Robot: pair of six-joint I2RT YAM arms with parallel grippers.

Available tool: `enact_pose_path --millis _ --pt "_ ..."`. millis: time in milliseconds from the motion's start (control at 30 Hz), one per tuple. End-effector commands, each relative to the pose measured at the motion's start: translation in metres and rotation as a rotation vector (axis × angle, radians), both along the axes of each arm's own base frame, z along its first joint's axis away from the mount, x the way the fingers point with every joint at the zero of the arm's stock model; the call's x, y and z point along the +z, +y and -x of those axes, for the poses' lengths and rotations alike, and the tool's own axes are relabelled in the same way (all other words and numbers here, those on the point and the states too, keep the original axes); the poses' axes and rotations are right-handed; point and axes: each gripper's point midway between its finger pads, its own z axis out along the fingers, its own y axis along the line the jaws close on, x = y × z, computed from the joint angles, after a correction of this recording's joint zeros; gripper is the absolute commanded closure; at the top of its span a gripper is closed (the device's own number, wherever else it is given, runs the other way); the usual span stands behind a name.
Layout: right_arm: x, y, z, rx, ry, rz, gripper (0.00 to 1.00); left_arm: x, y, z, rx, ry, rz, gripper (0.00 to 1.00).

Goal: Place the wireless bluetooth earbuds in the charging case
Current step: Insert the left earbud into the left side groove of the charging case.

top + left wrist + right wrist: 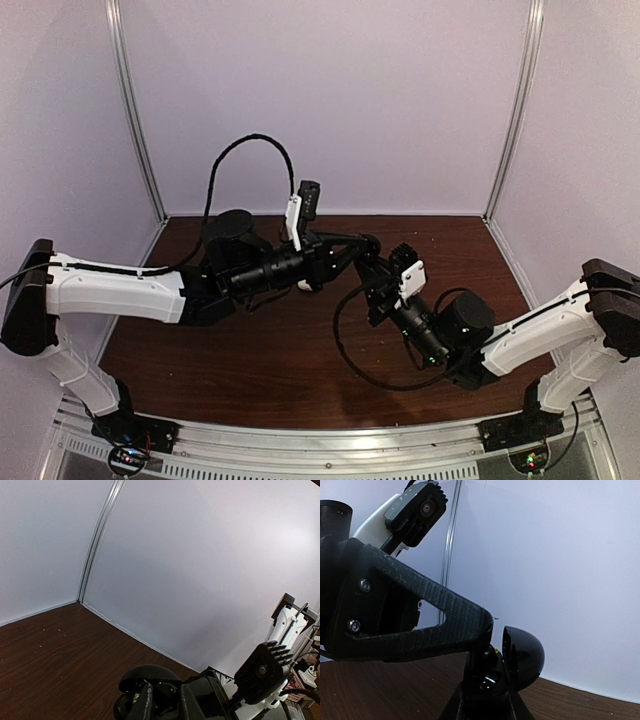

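Holding black charging case [522, 657], right tool [487, 682]

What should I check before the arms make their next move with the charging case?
1. The right gripper is shut on the black case: ok.
2. The lid is open: ok, it appears to stand up beside the body.
3. The left gripper is shut: ok.
4. An earbud sits between the left fingers: cannot tell, none shows.
5. The left gripper's tip is right above the black case: ok in the right wrist view.
6. An earbud is seated inside: cannot tell, the inside is hidden.
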Motion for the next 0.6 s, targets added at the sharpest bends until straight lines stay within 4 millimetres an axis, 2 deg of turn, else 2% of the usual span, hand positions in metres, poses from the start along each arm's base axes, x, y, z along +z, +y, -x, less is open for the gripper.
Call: enact_pose_path --millis 0,567 --pt "0.031 -0.004 0.01 0.019 -0.055 -0.105 1.0 -0.005 0.007 -0.022 0.092 0.045 0.008 0.91" --pt "0.032 -0.004 0.01 0.017 -0.059 -0.111 1.0 -0.016 0.011 -0.03 0.133 0.09 -0.012 0.85"
